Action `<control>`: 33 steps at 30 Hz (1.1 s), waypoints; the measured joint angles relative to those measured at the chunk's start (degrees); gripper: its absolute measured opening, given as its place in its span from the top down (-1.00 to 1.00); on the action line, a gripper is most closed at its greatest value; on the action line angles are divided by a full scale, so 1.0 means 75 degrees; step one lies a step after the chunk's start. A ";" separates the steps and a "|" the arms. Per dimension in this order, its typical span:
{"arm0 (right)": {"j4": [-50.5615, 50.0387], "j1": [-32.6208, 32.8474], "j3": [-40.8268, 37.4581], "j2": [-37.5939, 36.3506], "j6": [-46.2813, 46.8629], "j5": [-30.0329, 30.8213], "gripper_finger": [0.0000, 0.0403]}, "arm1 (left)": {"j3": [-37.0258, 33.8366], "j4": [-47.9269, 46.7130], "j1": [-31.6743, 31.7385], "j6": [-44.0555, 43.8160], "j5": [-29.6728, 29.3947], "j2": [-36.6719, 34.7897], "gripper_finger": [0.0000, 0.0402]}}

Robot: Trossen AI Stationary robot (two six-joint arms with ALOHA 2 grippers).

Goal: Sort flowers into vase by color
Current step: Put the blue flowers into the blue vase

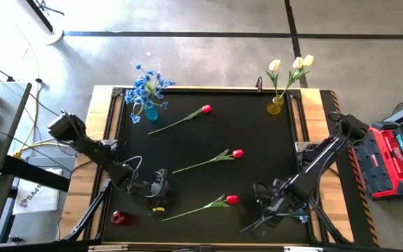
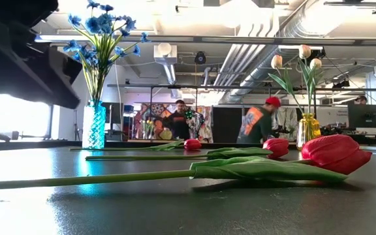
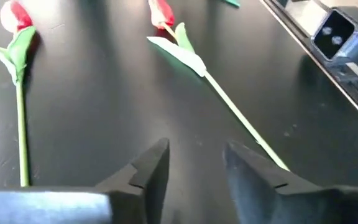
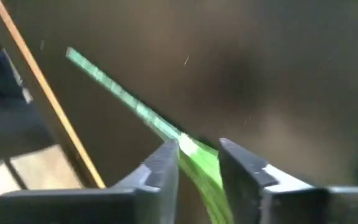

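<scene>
Three red tulips lie flat on the black table: one [image 1: 206, 110] near the far edge, one [image 1: 237, 153] in the middle, and one [image 1: 231, 199] near the front edge, while the blue vase [image 1: 150, 110] with blue flowers [image 1: 144, 87] stands at the far left corner and the yellow vase [image 1: 276, 106] with cream tulips [image 1: 291, 65] at the far right corner. The left gripper [image 3: 194, 163] hangs low near the front left corner with its fingers spread apart, right beside the stem end of the front tulip and holding nothing. The right gripper [image 4: 198, 151] is down near the front right corner with its fingers a little apart around a green stem [image 4: 129, 102], maybe of the blue flower spray [image 1: 301, 217] lying there, though the view is too blurry to tell if it is pinching it.
</scene>
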 joint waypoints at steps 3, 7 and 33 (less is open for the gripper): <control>-0.0129 0.0118 0.0000 0.0000 0.0013 -0.0265 0.23 | 0.0115 0.0004 0.0033 -0.0002 -0.0015 0.0094 0.17; -0.0354 0.0326 0.0000 0.0000 -0.0378 -0.0253 -0.03 | 0.0152 0.0001 0.0062 -0.0198 -0.0013 0.0091 0.06; -0.0589 0.1713 -0.0003 0.1107 -0.0002 -0.0039 0.04 | 0.0146 -0.0115 0.0080 -0.0876 0.0026 0.0088 0.04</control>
